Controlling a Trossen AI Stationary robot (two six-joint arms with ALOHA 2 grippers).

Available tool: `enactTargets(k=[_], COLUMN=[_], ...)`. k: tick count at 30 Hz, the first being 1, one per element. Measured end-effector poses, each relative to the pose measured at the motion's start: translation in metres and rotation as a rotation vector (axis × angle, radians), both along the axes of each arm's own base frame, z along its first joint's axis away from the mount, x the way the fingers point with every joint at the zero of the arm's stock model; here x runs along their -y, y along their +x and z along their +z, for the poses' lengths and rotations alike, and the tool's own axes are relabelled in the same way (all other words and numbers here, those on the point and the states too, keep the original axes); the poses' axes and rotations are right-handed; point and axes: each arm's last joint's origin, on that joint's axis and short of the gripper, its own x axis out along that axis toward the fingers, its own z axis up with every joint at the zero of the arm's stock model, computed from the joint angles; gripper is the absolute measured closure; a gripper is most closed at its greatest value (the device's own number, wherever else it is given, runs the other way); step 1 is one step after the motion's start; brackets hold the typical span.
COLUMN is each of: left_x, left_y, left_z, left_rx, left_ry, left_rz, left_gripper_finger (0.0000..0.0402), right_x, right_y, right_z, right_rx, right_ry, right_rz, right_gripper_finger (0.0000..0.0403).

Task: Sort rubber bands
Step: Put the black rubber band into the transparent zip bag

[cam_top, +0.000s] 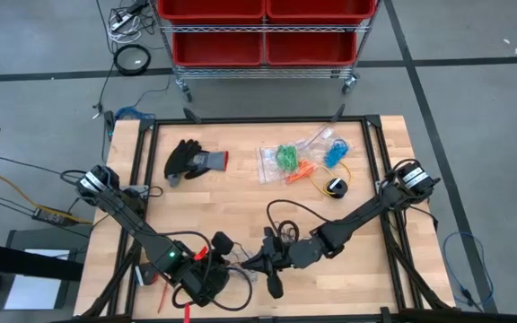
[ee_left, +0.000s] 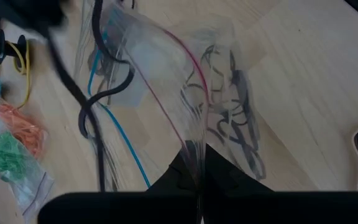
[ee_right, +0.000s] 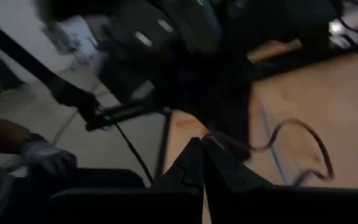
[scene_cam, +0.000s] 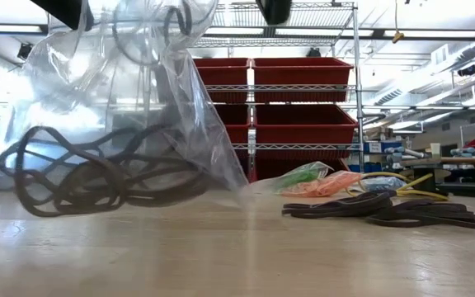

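At the table's six o'clock, both the left gripper [ee_left: 199, 163] and right gripper [ee_right: 202, 155] pinch a clear bag [ee_left: 185, 99] of black bands [ee_left: 232, 118]; next, likely spread its mouth.

My left claw [ee_left: 196, 163] pinches a clear, glossy plastic bag [ee_left: 166, 81], thin and crinkled, with matt black rubber bands [ee_left: 232, 118] inside. The bench [cam_top: 240, 202] under me is pale wood, smooth with a soft sheen. Toward its far edge lie more glossy clear bags [cam_top: 299, 152] of orange and green bands and a dark knit cloth glove [cam_top: 194, 161]. My fingers are matt black plastic.
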Motion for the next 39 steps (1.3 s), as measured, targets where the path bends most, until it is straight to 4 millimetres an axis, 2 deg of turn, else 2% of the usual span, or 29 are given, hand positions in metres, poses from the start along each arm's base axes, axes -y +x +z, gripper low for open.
enactTargets(k=[17,23,39], left_x=[0.0,0.0,0.0], left_y=[0.0,0.0,0.0], left_z=[0.0,0.0,0.0], left_rx=[0.0,0.001,0.001], left_ry=[0.0,-0.001,-0.001], left_rz=[0.0,0.0,0.0], left_gripper_finger=[0.04,0.04,0.04], right_x=[0.006,0.007,0.006], right_y=[-0.002,-0.003,-0.004], right_z=[-0.01,-0.015,-0.015], right_rx=[-0.094,-0.144,-0.138], right_ry=[-0.056,-0.042,-0.036], right_rz=[-0.105,-0.113,-0.119], right_gripper_finger=[0.0399,0.0368,0.0285])
